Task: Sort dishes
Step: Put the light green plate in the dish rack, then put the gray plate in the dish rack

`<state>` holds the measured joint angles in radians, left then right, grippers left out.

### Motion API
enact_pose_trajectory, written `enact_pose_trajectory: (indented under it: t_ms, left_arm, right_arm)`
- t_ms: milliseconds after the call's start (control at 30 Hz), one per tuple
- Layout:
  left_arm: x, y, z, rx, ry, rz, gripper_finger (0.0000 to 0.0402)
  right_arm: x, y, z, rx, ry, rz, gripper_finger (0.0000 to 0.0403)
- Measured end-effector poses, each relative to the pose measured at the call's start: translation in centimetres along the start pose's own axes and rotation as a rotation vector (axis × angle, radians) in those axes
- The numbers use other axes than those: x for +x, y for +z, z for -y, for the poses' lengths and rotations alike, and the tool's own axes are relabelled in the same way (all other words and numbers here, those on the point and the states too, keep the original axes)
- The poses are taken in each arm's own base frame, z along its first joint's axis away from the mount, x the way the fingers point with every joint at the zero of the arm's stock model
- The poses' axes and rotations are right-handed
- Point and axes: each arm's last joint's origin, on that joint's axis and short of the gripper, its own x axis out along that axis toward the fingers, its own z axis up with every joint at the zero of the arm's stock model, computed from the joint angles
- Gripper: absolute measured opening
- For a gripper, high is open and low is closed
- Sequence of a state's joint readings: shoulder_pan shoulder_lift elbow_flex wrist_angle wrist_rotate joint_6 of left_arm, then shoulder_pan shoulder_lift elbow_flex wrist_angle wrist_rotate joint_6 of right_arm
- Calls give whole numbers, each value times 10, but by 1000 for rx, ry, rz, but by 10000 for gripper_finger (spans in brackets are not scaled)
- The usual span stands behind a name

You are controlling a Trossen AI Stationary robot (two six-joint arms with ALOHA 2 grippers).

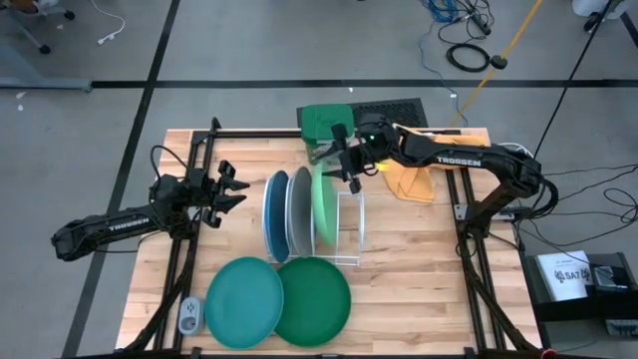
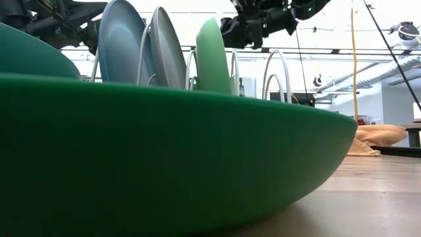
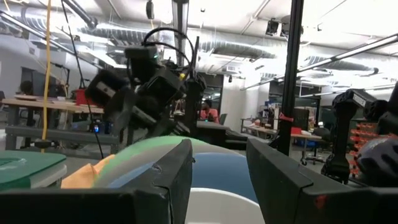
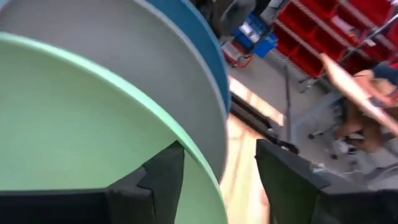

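Three plates stand on edge in the wire rack (image 1: pixel 351 227): blue (image 1: pixel 274 214), grey (image 1: pixel 299 209) and light green (image 1: pixel 324 204). The teal plate (image 1: pixel 244 301) and the dark green plate (image 1: pixel 312 299) lie flat on the table near its front edge. My right gripper (image 1: pixel 339 165) is open at the light green plate's far upper rim. In the right wrist view (image 4: pixel 219 146) its fingers stand on either side of that rim (image 4: pixel 205 177). My left gripper (image 1: pixel 234 192) is open and empty, left of the rack and level with the blue plate (image 3: pixel 221 171).
A green lidded tub (image 1: pixel 321 120) and an orange cloth (image 1: pixel 411 179) lie at the table's far side, behind the rack. A small grey device (image 1: pixel 189 316) lies at the front left. The rack's right-hand slots (image 2: pixel 276 72) hold nothing. The dark green plate (image 2: pixel 164 151) fills the low view.
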<state>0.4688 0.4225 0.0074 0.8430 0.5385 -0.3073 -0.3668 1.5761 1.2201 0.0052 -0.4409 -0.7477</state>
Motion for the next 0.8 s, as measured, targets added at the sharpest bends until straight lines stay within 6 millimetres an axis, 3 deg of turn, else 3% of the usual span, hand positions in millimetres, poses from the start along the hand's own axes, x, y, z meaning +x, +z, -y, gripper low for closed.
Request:
enact_pose_trajectory:
  t_ms: [167, 333, 800]
  left_arm:
    - [0, 0, 0, 0, 0, 0, 154]
    - [0, 0, 0, 1, -1, 3, 154]
    - [0, 0, 0, -1, -8, 0, 154]
  right_arm:
    - [-13, 26, -4, -62, -70, 28, 205]
    - [-18, 37, -14, 0, -47, 5, 206]
    - [-3, 63, -65, 102, 85, -63, 206]
